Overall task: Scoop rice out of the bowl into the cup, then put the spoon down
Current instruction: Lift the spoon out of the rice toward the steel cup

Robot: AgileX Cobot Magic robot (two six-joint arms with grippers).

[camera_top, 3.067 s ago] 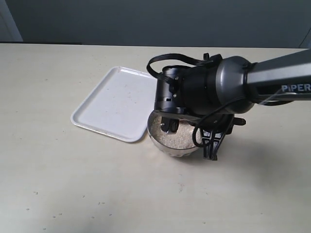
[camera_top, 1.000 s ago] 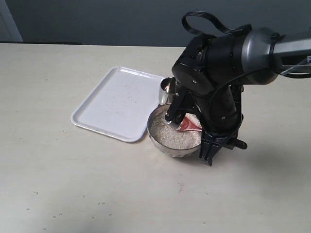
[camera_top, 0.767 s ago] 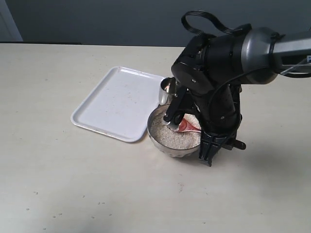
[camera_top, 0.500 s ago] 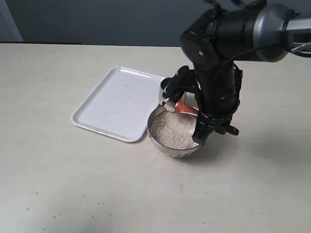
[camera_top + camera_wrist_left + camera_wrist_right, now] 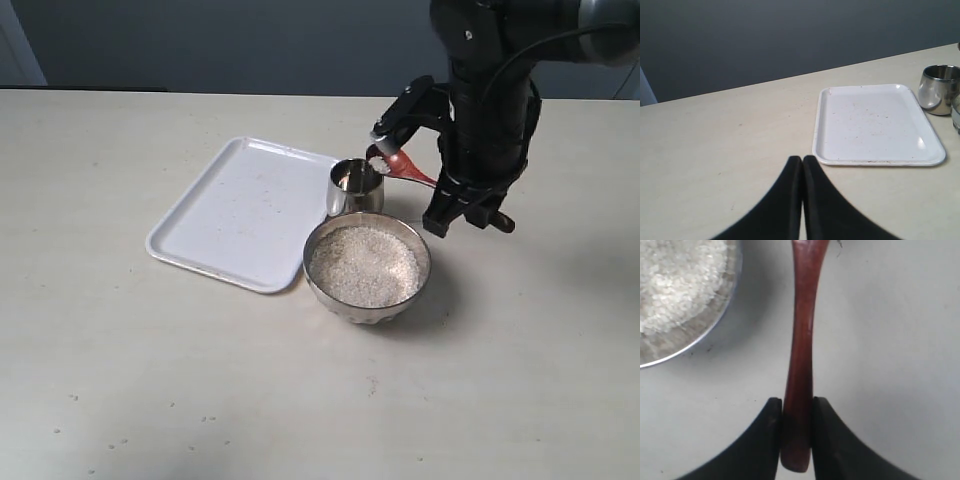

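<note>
Nearest on the tabletop [image 5: 150, 400], the bowl [image 5: 360, 310] holds a level bed of rice [image 5: 365, 265]. Just behind it stands the cup [image 5: 355, 190], beside the white tray [image 5: 240, 210]. At the cup's far rim hangs the head of the spoon [image 5: 400, 163], its handle clamped between your right fingers [image 5: 767, 440]. You look to be at the pour: roll the wrist gently so the grains drop inside that narrow mouth. How much rice the cup holds, you cannot tell. Your left fingers [image 5: 785, 200], pressed together and empty, face the tray from well apart.

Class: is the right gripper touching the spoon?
Touching. The right wrist view shows the right gripper shut on the spoon handle, both fingers pressed against its sides.
</note>
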